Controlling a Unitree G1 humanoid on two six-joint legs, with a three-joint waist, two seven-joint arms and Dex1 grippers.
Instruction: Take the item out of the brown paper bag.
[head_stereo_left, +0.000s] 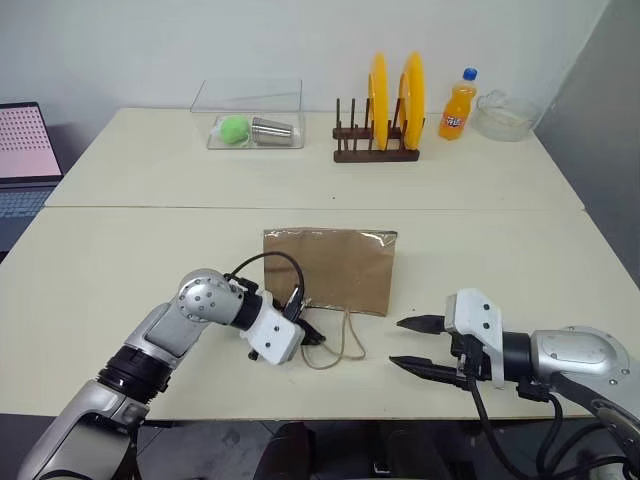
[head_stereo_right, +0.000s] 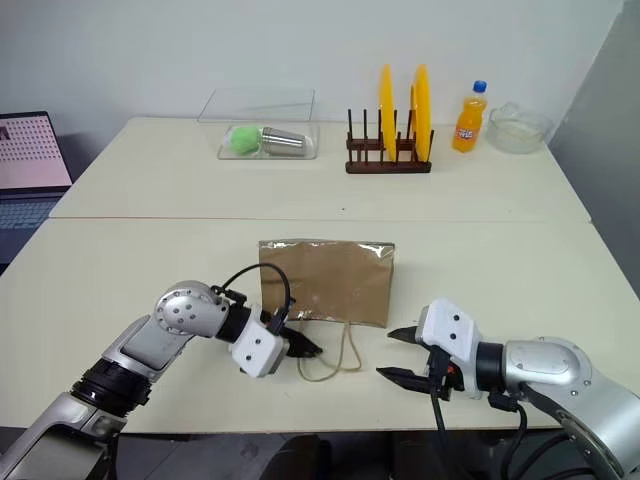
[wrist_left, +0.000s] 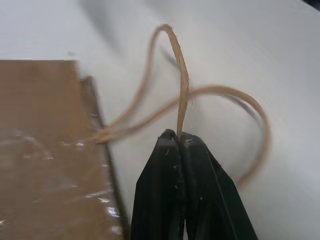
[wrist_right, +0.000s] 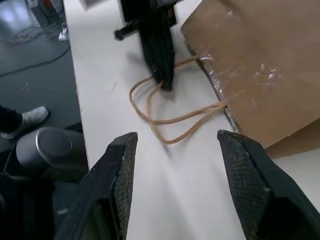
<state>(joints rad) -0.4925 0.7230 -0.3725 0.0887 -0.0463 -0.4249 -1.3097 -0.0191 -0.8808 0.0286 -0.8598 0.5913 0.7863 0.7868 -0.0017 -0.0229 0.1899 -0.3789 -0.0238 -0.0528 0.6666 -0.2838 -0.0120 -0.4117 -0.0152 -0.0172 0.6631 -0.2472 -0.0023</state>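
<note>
Left gripper (wrist_left: 181, 137) pinched closed, right gripper (head_stereo_left: 412, 343) apparently agape.

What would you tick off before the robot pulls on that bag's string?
1. Left pincer shut on a cord handle: ok.
2. Second handle loop free on the table: ok.
3. Right pincer open, not touching the brown paper bag: ok.
4. Bag lying flat: ok.
5. Bag mouth opened: not ok.
6. Item inside: cannot tell.

Lab: laptop (head_stereo_left: 25, 155), worktables (head_stereo_left: 130, 170) (bare walls)
</note>
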